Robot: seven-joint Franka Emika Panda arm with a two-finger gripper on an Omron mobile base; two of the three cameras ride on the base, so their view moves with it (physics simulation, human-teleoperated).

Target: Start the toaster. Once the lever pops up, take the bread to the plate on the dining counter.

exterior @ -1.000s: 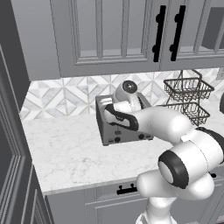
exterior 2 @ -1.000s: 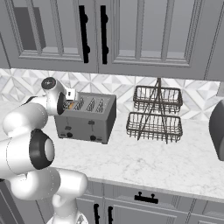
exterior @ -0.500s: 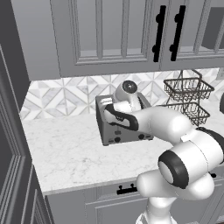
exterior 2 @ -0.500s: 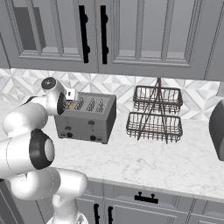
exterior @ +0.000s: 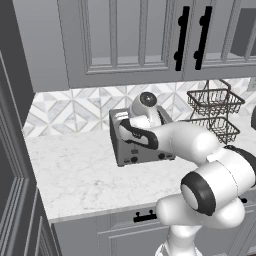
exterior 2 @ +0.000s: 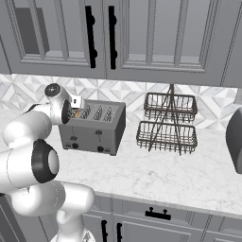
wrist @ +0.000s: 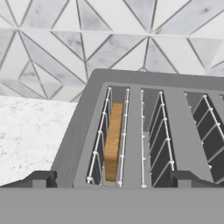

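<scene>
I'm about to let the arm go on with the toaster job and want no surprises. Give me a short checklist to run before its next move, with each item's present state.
1. Bread sits in a slot of the toaster: ok, in the leftmost slot in the hand view.
2. Gripper open: ok, fingertips stand wide apart.
3. Gripper holds nothing: ok.
4. Gripper above the toaster top, over the bread slot: ok.
5. Lever position, up or down: cannot tell.
6. Wire basket rack apart from the toaster: ok, it stands to one side with a gap.
</scene>
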